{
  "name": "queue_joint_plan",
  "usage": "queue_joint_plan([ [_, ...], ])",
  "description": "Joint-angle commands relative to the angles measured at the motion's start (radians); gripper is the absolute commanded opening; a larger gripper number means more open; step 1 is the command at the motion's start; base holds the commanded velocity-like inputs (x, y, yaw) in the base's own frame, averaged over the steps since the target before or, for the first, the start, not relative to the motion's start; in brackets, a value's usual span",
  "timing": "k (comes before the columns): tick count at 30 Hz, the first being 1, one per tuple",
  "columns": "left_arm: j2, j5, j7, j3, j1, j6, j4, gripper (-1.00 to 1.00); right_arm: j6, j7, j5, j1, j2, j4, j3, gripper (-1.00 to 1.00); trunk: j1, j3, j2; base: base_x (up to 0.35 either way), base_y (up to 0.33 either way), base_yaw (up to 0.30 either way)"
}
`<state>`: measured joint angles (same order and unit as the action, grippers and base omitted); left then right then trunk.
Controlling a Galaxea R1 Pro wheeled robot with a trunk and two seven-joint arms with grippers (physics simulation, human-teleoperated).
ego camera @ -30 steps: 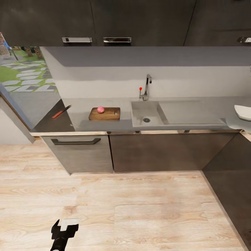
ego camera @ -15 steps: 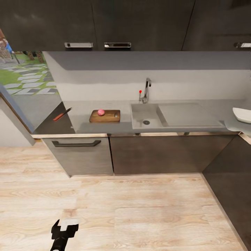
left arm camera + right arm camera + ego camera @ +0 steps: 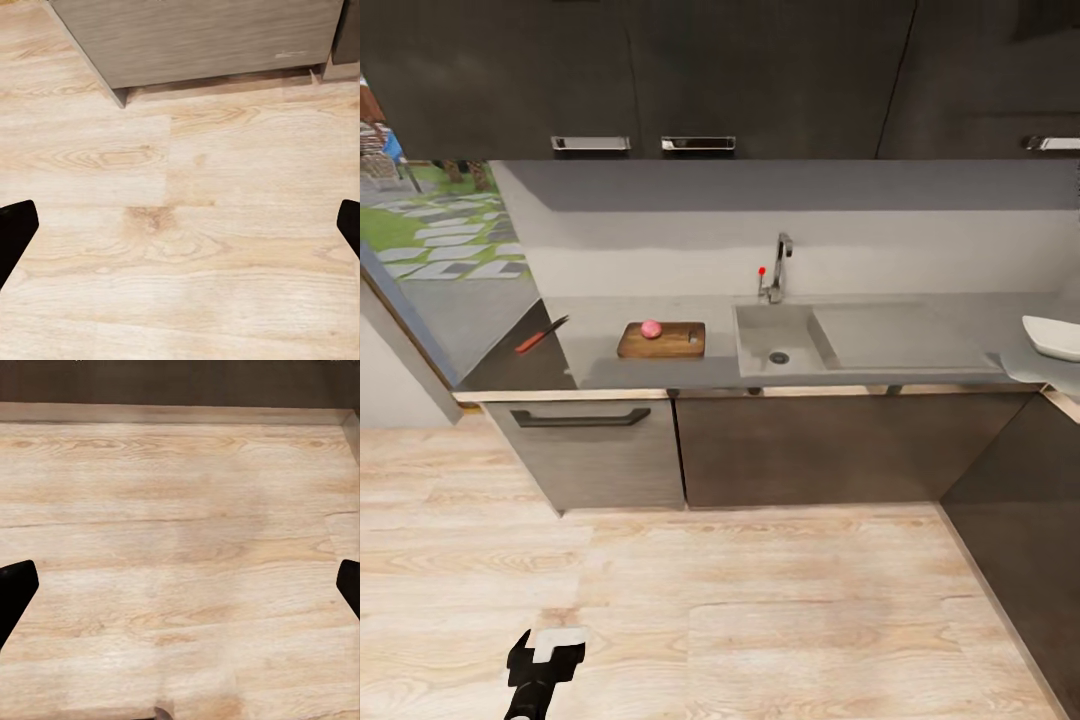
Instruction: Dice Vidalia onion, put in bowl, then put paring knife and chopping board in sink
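The pinkish Vidalia onion [image 3: 650, 328] rests on the brown chopping board [image 3: 663, 341], which lies on the grey countertop [image 3: 595, 318] just left of the sink [image 3: 762, 335]. Further left, the red-handled paring knife [image 3: 540, 335] lies near the countertop's dark end. The white bowl [image 3: 1054, 338] sits at the far right of the worktop. My left gripper [image 3: 546, 655] hangs low over the wood floor, far from the counter. Its fingers [image 3: 15, 232] stand wide apart, open and empty. The right gripper [image 3: 180, 589] is also open over bare floor.
Glossy black upper cabinets [image 3: 660, 70] hang above the counter, dark brown lower cabinets [image 3: 810, 445] below. A chrome tap [image 3: 778, 268] with a red knob stands behind the basin. A cabinet run [image 3: 1020, 520] comes forward at the right. Pale wood floor [image 3: 760, 610] lies between me and the counter.
The whole head view has shifted: the counter and cabinets sit a little lower in the picture, so the camera moved. Onion, board, knife and bowl keep their places.
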<state>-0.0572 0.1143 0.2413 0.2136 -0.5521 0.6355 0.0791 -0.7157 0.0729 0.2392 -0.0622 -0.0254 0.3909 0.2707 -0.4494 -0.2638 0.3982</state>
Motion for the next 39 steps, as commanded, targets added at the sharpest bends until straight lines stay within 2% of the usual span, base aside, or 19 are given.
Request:
queue_joint_plan([
  [1, 0.0, 0.01, 0.0, 0.009, -0.002, 0.006, 0.004, 1.0, -0.002, 0.007, 0.011, -0.001, -0.001, 0.0, 0.004, 1.0, -0.001, 0.0, 0.002, 0.0, 0.0, 0.0],
  [39, 0.001, 0.01, 0.0, 0.009, -0.002, 0.006, 0.004, 1.0, -0.002, 0.007, 0.011, -0.001, -0.004, -0.001, 0.004, 1.0, -0.001, 0.059, 0.002, 0.0, 0.0, 0.0],
])
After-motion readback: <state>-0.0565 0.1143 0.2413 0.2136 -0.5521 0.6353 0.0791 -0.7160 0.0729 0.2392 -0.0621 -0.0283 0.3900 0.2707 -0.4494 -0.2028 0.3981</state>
